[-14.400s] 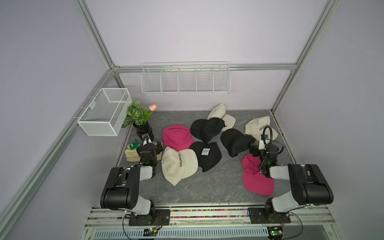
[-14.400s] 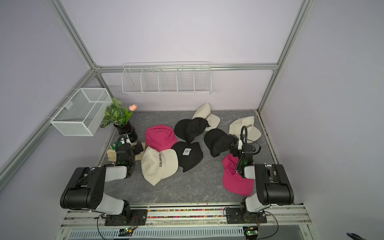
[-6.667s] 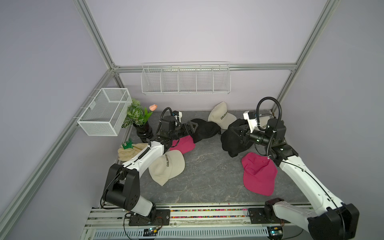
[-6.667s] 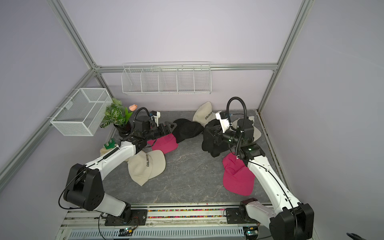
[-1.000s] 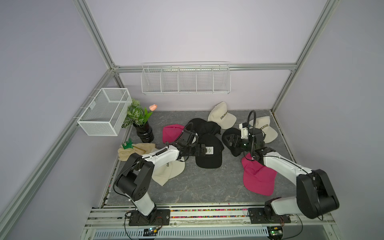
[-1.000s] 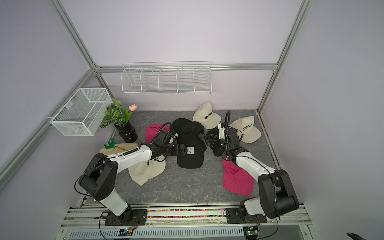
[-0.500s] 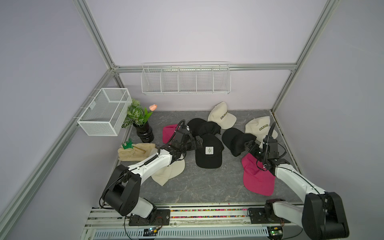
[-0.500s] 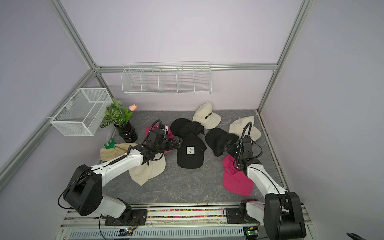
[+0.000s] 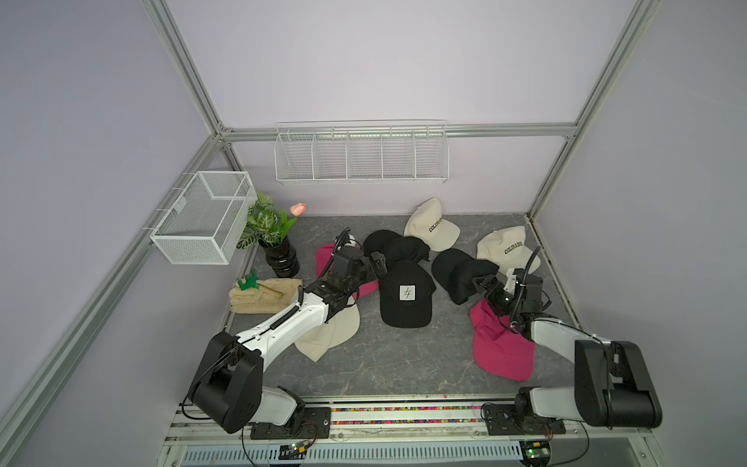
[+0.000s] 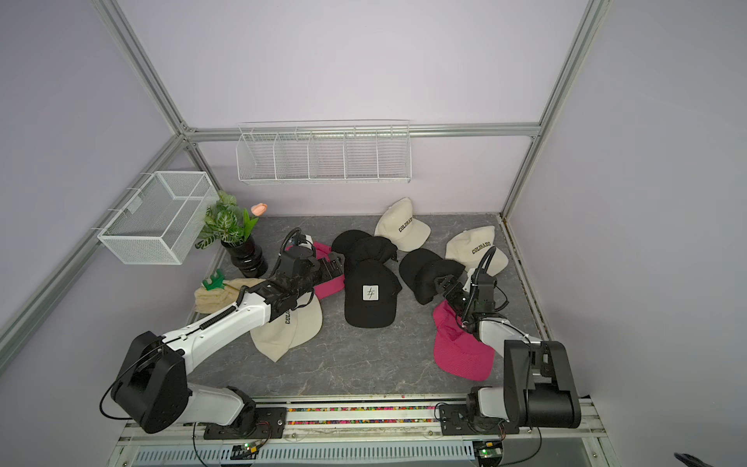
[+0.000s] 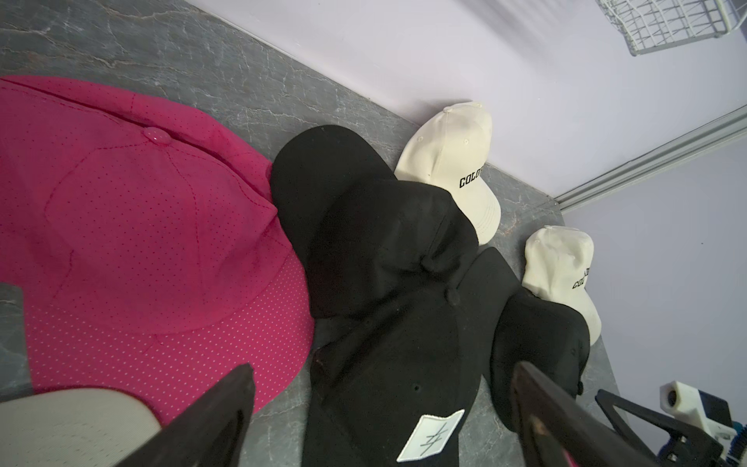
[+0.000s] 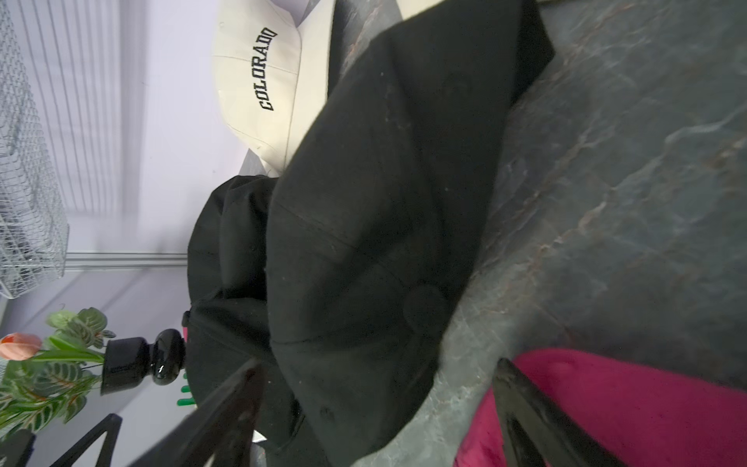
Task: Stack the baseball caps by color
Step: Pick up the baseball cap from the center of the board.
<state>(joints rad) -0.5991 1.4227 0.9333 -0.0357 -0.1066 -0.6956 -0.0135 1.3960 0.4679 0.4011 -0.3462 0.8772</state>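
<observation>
Three cream caps (image 9: 432, 226), three black caps (image 9: 406, 291) and two pink caps (image 9: 499, 347) dot the tabletop (image 9: 404, 364). Left gripper (image 9: 378, 263) and right gripper (image 9: 482, 283) gape wide, empty.

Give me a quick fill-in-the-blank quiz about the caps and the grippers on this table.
1. The white patch sits on a ___ cap.
2. The lettering on the cream cap in the back corner reads ___.
3. The left gripper and the right gripper hold nothing; both are ___.

Missing words: black; COLORADO; open.
</observation>
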